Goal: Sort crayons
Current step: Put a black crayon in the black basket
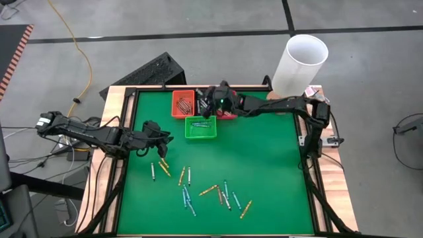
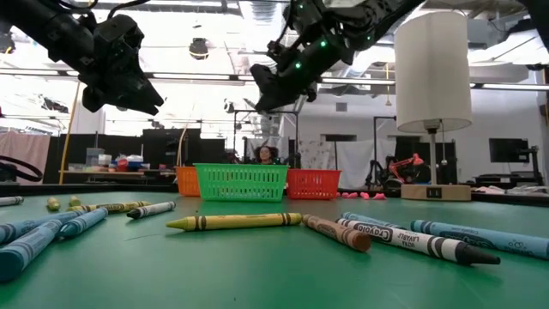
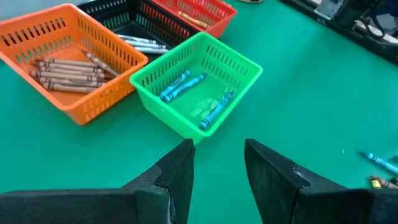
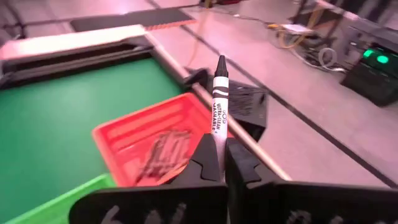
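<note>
Several loose crayons (image 1: 198, 192) lie on the green mat near its front edge; a blue one (image 2: 232, 221) is nearest in the low view. At the far side stand an orange basket (image 3: 68, 62) with brown crayons, a green basket (image 3: 199, 87) with blue ones, a black basket (image 3: 118, 9) with pale ones and a red basket (image 3: 199, 12). My right gripper (image 1: 206, 102) hangs above the baskets, shut on a white-wrapped, black-tipped crayon (image 4: 219, 99). My left gripper (image 3: 217, 155) stands open and empty above the mat, left of the green basket. My right gripper pinches the crayon's back end (image 4: 219, 134) between its two fingers. The crayon lies along the fingers and sticks out past their tips, black point foremost. It is lifted clear, above the black basket.
A tall white cylinder (image 1: 301, 63) stands at the table's far right corner. A black keyboard-like thing (image 1: 149, 71) lies on the floor beyond the far edge. The mat's middle and right parts (image 1: 264, 158) are bare green.
</note>
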